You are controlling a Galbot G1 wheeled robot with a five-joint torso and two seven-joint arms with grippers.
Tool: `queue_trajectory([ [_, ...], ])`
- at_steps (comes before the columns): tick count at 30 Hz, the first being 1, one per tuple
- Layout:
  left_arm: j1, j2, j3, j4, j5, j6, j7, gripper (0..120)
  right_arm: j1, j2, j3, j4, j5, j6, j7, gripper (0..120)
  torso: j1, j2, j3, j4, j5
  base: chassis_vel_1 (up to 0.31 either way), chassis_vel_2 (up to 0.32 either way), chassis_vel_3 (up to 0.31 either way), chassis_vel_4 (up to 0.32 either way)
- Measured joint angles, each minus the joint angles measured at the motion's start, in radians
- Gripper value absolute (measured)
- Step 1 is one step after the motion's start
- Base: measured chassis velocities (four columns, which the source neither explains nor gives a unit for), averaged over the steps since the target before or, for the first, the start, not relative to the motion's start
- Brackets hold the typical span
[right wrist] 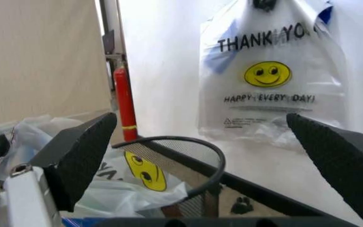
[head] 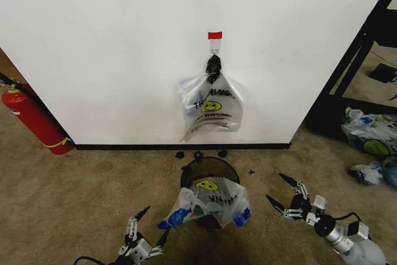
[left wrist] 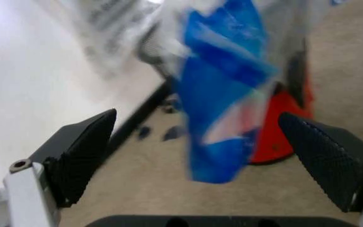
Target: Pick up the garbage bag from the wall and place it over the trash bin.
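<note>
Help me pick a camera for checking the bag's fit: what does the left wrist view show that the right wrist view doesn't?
Left wrist alone: the bin's red base, a hanging blue bag patch and dark scraps on the carpet.

Right wrist alone: the red fire extinguisher and the black mesh bin's rim.

Both: open black fingers, the white wall, the bag on it, and the thin see-through smiley bag draped over the bin.

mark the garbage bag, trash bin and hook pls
garbage bag (head: 208, 185): head view, on its yellow smiley, draped over the bin.
trash bin (head: 208, 161): head view, back of the black mesh rim.
hook (head: 214, 44): head view, white hook under the red tape.
</note>
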Motion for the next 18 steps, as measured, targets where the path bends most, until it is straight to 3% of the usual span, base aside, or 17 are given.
queue_trajectory([
  [3, -0.049, -0.042, 0.013, 0.081, -0.033, -0.037, 0.084, 100, 0.011, 0.007, -0.018, 0.005, -0.003, -0.002, 0.003, 100, 0.0, 0.0, 0.0, 0.0002, -0.0003, 0.0, 0.0, 0.0, 0.0],
  [8, -0.048, -0.04, 0.007, 0.079, -0.051, -0.065, 0.128, 100, 0.009, 0.007, -0.02, 0.008, -0.001, -0.002, -0.001, 100, 0.0, 0.0, 0.0, 0.0003, -0.0004, 0.0, 0.0, 0.0, 0.0],
  [12, -0.013, -0.008, -0.043, -0.023, -0.067, -0.072, 0.117, 100, 0.004, 0.007, -0.012, -0.001, 0.005, 0.002, -0.01, 100, 0.0, 0.0, 0.0, 0.0001, 0.0, 0.0, 0.0, 0.0, 0.0],
  [17, 0.068, 0.127, -0.118, -0.239, -0.188, -0.039, 0.144, 100, -0.008, 0.008, 0.018, 0.018, 0.019, 0.015, 0.0, 100, 0.0, 0.0, 0.0, 0.0005, 0.0, 0.0, 0.0, 0.0, 0.0],
  [18, 0.068, 0.127, -0.118, -0.239, -0.188, -0.039, 0.144, 100, -0.008, 0.008, 0.018, 0.018, 0.019, 0.015, 0.0, 100, 0.0, 0.0, 0.0, 0.0005, 0.0, 0.0, 0.0, 0.0, 0.0],
])
